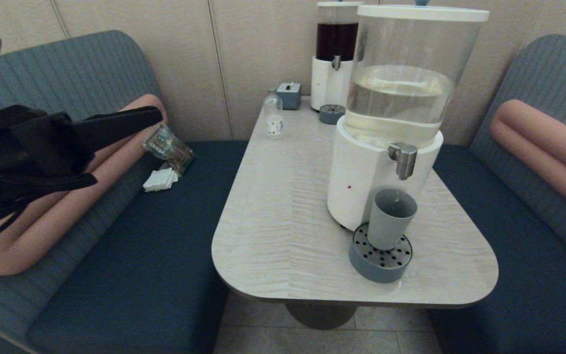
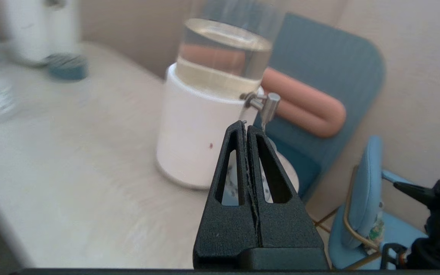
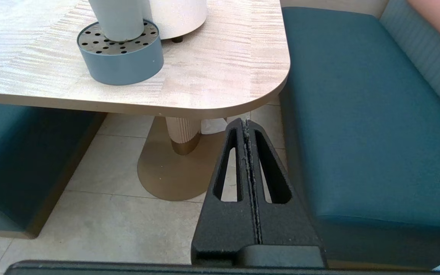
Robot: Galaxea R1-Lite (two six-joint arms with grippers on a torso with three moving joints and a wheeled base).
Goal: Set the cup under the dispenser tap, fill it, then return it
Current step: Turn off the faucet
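Two dispensers on one pale wood-grain table (image 1: 283, 206), one cup under the nearer tap.

The matte grey-blue cup (image 1: 390, 219) stands upright on the round perforated tray (image 1: 380, 268), directly below the brushed-steel dispenser tap (image 1: 404, 158), near the table's rounded corner. The left gripper (image 2: 246, 128), fingers pressed together, hovers well apart, level with the tap. The right gripper (image 3: 246, 124), also closed, hangs beside the table edge over tiled floor.

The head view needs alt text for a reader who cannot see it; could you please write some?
A grey-blue cup stands on a round perforated drip tray directly under the steel dispenser tap, at the near right of a pale table. The left hand, shut and empty, is raised over the left bench.
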